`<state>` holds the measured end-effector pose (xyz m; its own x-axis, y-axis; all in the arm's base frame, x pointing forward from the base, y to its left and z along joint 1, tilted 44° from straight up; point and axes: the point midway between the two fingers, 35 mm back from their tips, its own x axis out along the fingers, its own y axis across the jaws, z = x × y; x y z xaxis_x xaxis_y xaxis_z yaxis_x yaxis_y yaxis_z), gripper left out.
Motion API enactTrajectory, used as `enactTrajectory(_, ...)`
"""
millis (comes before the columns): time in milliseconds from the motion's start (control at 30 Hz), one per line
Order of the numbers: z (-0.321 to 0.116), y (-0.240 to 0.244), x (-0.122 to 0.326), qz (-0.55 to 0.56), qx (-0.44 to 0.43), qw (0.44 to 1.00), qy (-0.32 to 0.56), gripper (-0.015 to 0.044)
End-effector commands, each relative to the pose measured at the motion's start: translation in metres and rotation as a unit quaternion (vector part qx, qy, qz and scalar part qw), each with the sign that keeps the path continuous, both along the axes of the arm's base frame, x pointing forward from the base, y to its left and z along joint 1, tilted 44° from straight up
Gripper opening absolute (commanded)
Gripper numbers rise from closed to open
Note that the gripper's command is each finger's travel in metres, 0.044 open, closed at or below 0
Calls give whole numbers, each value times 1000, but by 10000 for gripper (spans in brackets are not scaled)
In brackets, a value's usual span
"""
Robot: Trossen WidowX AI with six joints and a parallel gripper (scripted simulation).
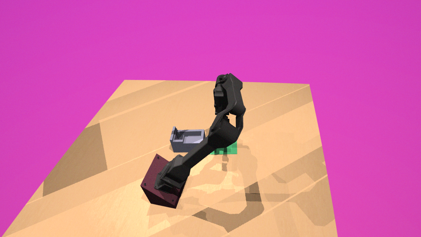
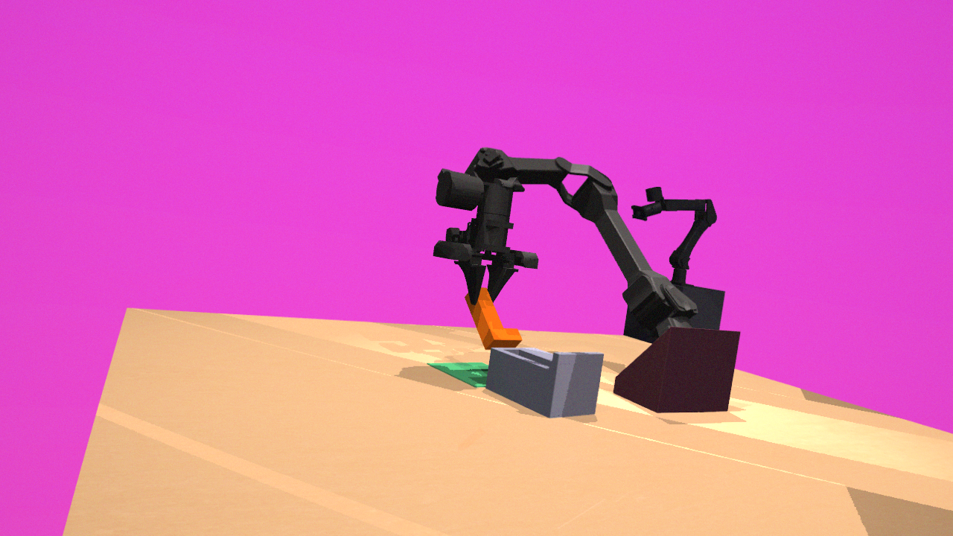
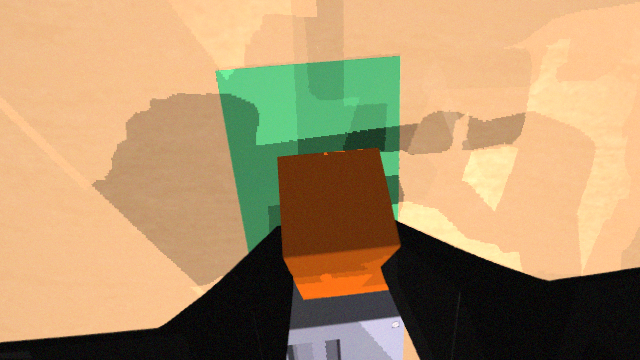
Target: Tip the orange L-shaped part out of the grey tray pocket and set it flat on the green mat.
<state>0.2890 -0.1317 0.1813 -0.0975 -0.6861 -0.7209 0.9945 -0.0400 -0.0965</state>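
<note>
The orange L-shaped part (image 2: 488,321) (image 3: 337,205) hangs steeply tilted in the air, its L-shaped end lowest. My gripper (image 2: 484,297) (image 3: 331,232) is shut on its upper end. In the top view the arm hides the fingers and the part. The grey tray (image 1: 188,147) (image 2: 520,383) (image 3: 345,340) stands on the table with its pocket empty. The green mat (image 1: 232,150) (image 2: 459,368) (image 3: 270,110) lies flat beside it, and in the wrist view the part overlaps the mat's lower part. The part touches neither the mat nor, as far as I can tell, the tray.
The tray has a raised wall (image 1: 173,133) at the end away from the mat. The dark red base block (image 1: 153,179) (image 2: 692,373) of the arm stands near the tray. A second small dark arm (image 2: 696,233) shows behind it in the exterior view. Shadows cross the mat and table.
</note>
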Motion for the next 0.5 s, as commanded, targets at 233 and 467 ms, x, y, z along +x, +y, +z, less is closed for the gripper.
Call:
enactTrajectory(233,-13,-14,-3,-1,-2,1000,3,0)
enactTrajectory(467,-21,-22,-5,-1,-3,1000,3,0)
